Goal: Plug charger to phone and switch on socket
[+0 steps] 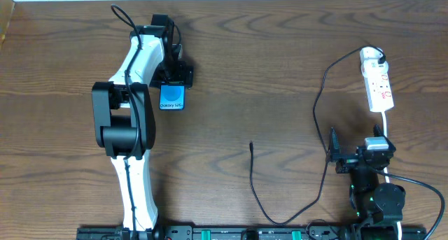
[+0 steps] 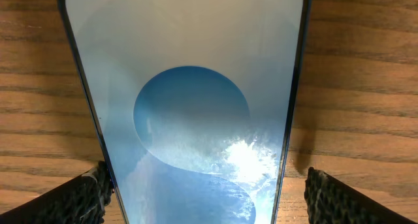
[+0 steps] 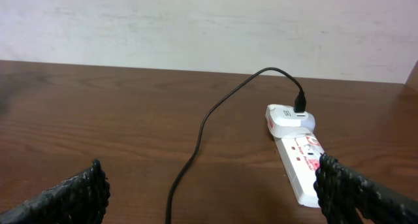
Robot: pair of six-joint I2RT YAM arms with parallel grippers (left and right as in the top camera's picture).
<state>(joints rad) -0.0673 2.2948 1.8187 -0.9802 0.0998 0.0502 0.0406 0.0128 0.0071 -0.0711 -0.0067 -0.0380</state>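
I judge the step in hand to be securing the phone [image 1: 171, 99], ahead of any plugging in. It lies screen up at about 10 o'clock from the middle of the table [image 1: 245, 51]. The left arm reaches out over it from the near edge, wrist tipped down. The left gripper [image 2: 206, 185] is spread wide and straddles the phone's lower body. In the left wrist view one of its fingers [image 2: 78, 198] looks to be against the phone's edge and the other is clear of it, so nothing is clamped yet.

The right arm sits folded low at about 4 o'clock. The right gripper [image 3: 212, 188] is fully spread and holds nothing, looking towards the socket [image 1: 379, 86] at 2 o'clock.

The charger [image 3: 198, 136] runs from a white adapter [image 3: 287, 117] seated at the strip's far end. From there it passes just beside the right gripper, loops along the near edge and ends in its connector tip [image 1: 251, 145] near the table's centre, well apart from the phone.

Next, I reckon, the left fingers must close squarely on the phone's sides. The right arm must then pick up that loose tip. I cannot tell the position of the strip's switch from here.
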